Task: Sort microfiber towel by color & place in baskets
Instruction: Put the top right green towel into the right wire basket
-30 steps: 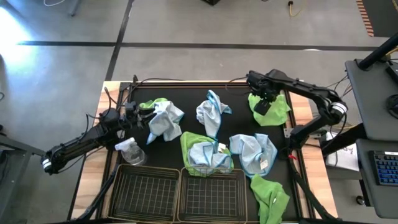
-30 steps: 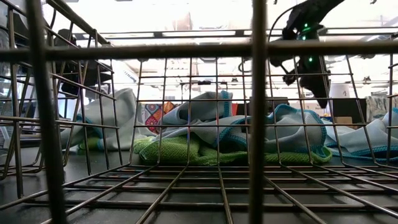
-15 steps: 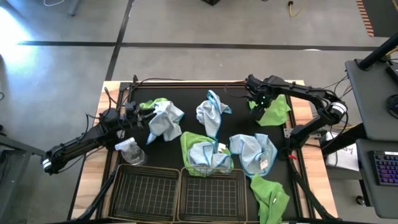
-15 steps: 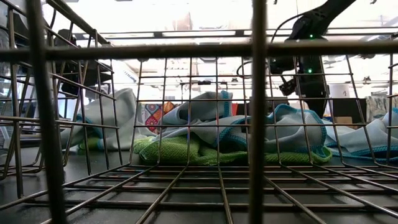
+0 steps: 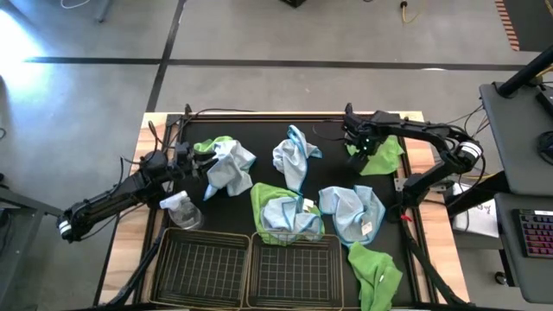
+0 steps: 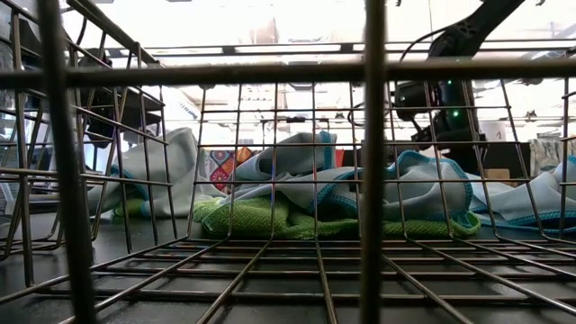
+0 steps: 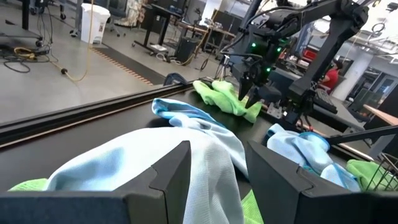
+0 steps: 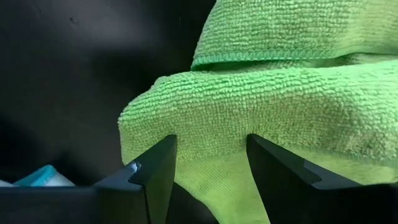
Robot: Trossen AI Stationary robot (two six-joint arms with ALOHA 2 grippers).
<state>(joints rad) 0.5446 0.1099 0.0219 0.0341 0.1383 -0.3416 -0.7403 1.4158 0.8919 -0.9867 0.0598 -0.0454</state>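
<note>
Two baskets [image 5: 201, 268] [image 5: 294, 269] sit side by side at the near edge of the mat [image 5: 328, 173], which covers the table [image 5: 419, 147]; the left one holds nothing, the right one is empty too, with a green-and-blue towel heap [image 5: 283, 212] on the mat behind its far wall. Right claw [image 5: 361, 142] is at the far right of the mat, fingers apart, straddling a fold of a green towel [image 5: 380, 154]; the wrist view shows the fold [image 8: 261, 112] between the open fingers, not yet pinched. Left claw [image 5: 192, 158] rests low at the mat's left side, fingers apart, nose against a blue towel [image 5: 228, 166] that lies over a green one [image 5: 216, 142]. More blue towels: one mid-mat [image 5: 294, 155], one right of the heap [image 5: 354, 212]. Another green towel [image 5: 376, 272] hangs off the near right corner. Spray bottle [image 5: 181, 209] stands just beyond the left basket.
</note>
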